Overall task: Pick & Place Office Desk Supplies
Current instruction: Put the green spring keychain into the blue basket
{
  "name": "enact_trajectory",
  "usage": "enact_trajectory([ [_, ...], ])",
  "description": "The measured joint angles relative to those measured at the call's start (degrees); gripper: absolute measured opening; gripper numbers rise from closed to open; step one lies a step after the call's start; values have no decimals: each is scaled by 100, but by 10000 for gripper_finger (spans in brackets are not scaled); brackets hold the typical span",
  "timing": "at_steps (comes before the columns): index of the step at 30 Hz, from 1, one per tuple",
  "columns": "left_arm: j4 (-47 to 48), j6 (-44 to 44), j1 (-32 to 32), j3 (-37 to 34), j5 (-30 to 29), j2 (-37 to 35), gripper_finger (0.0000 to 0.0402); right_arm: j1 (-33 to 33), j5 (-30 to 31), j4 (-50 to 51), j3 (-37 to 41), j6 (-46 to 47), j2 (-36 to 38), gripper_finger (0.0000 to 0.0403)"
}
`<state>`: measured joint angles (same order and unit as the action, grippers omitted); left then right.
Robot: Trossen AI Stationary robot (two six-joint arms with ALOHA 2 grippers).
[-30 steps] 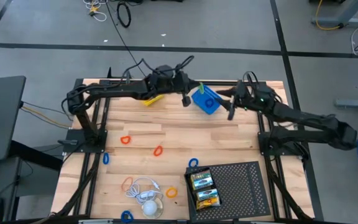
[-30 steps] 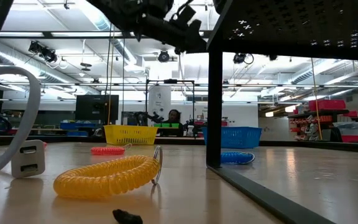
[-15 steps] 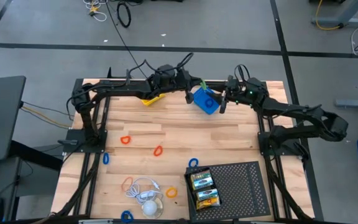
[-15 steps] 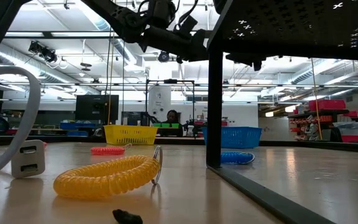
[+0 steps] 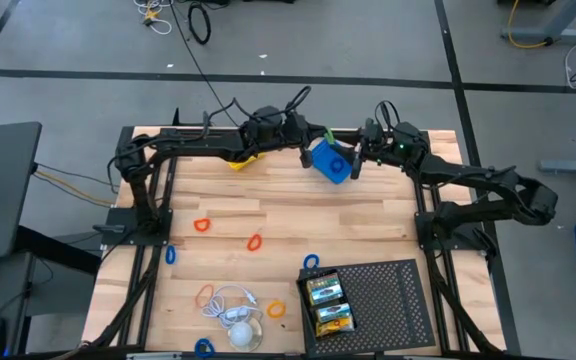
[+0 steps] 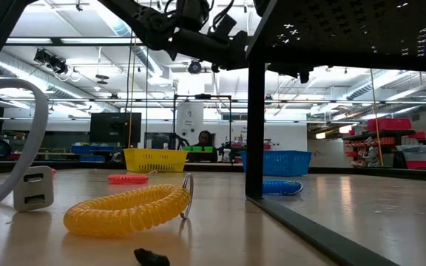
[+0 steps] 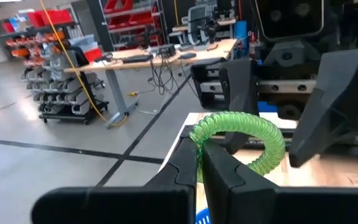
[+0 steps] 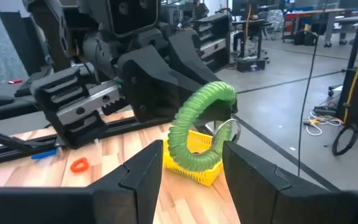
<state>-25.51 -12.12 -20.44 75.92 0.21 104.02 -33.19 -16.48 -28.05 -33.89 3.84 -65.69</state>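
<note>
A green coiled band (image 7: 244, 132) hangs in the air over the far middle of the table, above the blue basket (image 5: 330, 163). My left gripper (image 7: 199, 149) is shut on it. My right gripper (image 8: 193, 153) is open and faces the left one; its two fingers stand on either side of the same green band (image 8: 197, 124), apart from it. Two yellow-and-green crayon boxes (image 5: 328, 303) lie in the black perforated tray (image 5: 388, 300). Orange loops (image 5: 201, 225) and blue loops (image 5: 311, 262) lie on the wooden top. My left gripper pinches the green band at one end (image 7: 197, 135) between its two fingertips. The band is lifted clear and arches out past the fingertips toward the right gripper.
A yellow basket (image 5: 246, 158) stands at the far edge beside the blue one. A white cable with a round puck (image 5: 236, 320) lies near the front edge. In the low view a yellow coil (image 6: 128, 208), a red coil (image 6: 128, 178) and a blue coil (image 6: 281, 187) lie on the table.
My right gripper has moved toward the table's left and far edge, closing in on the green band held by the left gripper, and now stands around it.
</note>
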Motion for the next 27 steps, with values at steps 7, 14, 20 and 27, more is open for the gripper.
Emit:
enact_trajectory([
  [7, -171, 62, 60, -5, 117, 142, 9, 0, 49, -87, -2, -31, 0, 173],
  [14, -493, 36, 89, 9, 123, 306, 9, -2, 97, -41, -4, -160, 4, 95],
  [20, -431, -167, 94, 13, 135, 309, 14, -13, 296, 144, -4, -323, 2, 19],
  [27, 839, -538, 91, 9, -358, -305, 102, -168, 383, 573, -4, -373, 2, 18],
])
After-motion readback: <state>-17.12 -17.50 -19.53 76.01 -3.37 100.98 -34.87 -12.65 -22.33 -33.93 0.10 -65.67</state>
